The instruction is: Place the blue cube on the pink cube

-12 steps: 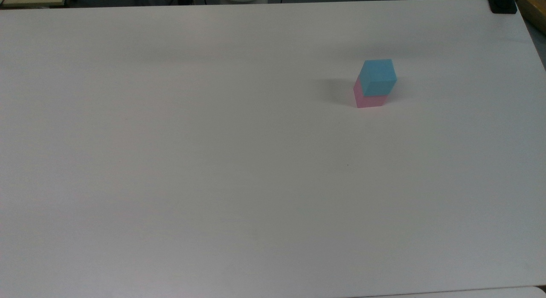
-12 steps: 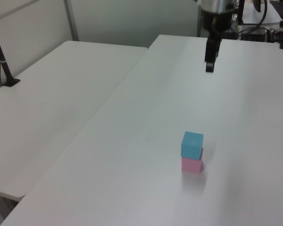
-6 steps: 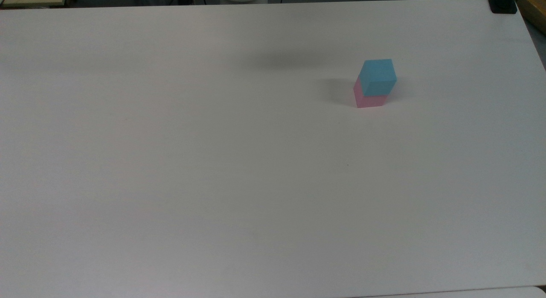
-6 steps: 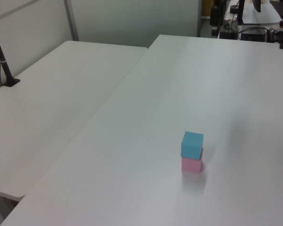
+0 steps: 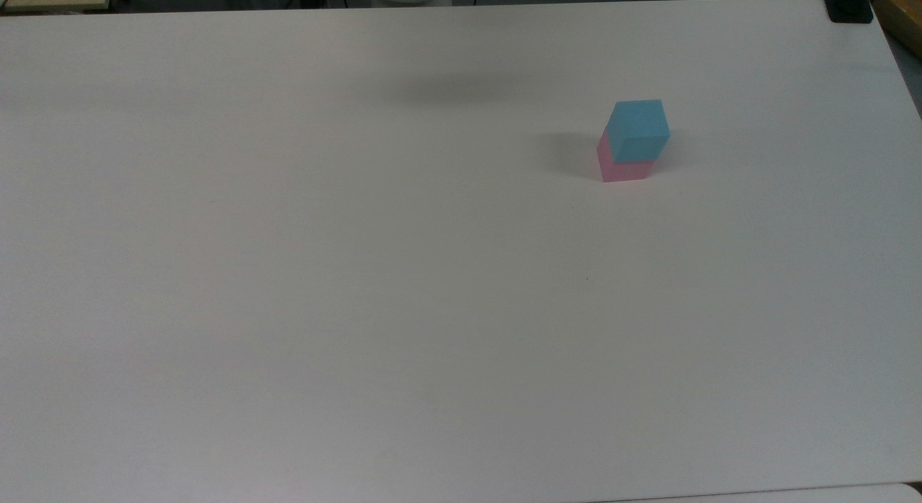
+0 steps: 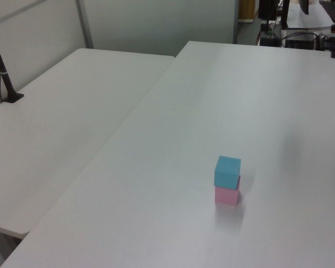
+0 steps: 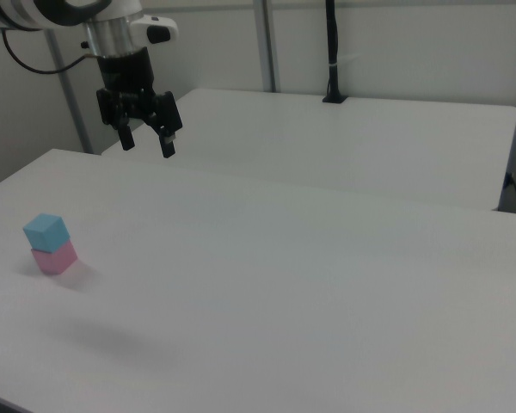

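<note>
The blue cube (image 7: 46, 231) is being carried squarely by the pink cube (image 7: 56, 257), well below the spread, empty pincer (image 7: 146, 141); no correction is being called for.

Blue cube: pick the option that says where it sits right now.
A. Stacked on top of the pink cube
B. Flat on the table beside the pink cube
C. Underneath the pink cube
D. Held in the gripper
A. The blue cube rests on the pink cube, while the open gripper hangs apart from both, holding nothing.
</note>
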Controlling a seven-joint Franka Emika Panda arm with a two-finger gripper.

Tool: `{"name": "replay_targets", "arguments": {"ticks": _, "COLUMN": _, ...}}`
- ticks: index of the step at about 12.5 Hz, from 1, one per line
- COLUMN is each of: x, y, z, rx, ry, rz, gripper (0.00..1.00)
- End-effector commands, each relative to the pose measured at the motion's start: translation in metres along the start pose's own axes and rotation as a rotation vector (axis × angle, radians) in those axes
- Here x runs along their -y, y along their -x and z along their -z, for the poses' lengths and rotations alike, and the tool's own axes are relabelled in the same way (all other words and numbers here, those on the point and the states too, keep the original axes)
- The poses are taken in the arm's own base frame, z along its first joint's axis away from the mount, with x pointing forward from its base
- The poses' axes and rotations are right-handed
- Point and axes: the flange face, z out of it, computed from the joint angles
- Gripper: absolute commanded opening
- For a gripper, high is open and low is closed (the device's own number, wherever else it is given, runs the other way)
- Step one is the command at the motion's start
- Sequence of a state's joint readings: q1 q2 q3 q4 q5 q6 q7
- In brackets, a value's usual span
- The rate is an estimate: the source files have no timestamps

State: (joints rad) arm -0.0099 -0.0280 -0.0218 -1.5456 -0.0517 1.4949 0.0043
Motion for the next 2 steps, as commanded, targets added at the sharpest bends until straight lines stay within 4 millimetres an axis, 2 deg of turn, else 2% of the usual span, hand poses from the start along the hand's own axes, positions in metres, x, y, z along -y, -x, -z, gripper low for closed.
{"name": "replay_targets", "arguments": {"ticks": 1, "x": 0.0007, "y": 0.0029, "z": -0.0027, "rx": 0.011, "ry": -0.015, "rz": 0.008, "gripper": 1.00}}
{"name": "replay_targets", "arguments": {"ticks": 2, "x": 0.0000, "y": 0.0035, "z": -0.0021, "rx": 0.011, "ry": -0.016, "rz": 0.007, "gripper": 1.00}}
